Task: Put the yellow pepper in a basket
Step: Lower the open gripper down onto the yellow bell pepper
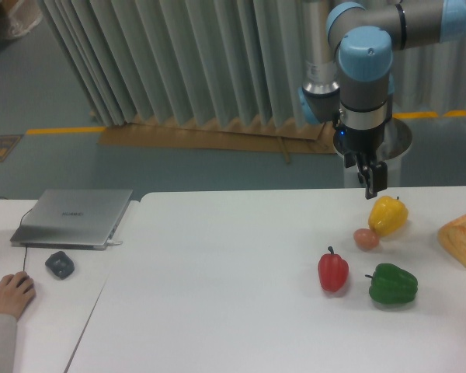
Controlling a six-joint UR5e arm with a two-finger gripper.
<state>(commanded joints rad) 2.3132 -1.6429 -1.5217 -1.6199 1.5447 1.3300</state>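
While no basket shows anywhere, the task looks barely begun. From left: a laptop, a wide bare stretch of worktop, 1 red pepper, a green pepper. The yellow pepper lies untouched near the far edge, the tool high above the table, its jaws' spacing unclear.

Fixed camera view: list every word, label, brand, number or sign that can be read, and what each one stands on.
No text can be read in this view.
Closed silver-grey laptop: a faint mark on the lid, too small and blurred to read.
Grey and light-blue robot arm: no label visible.
Glossy yellow pepper, red pepper, green pepper: no stickers or print.
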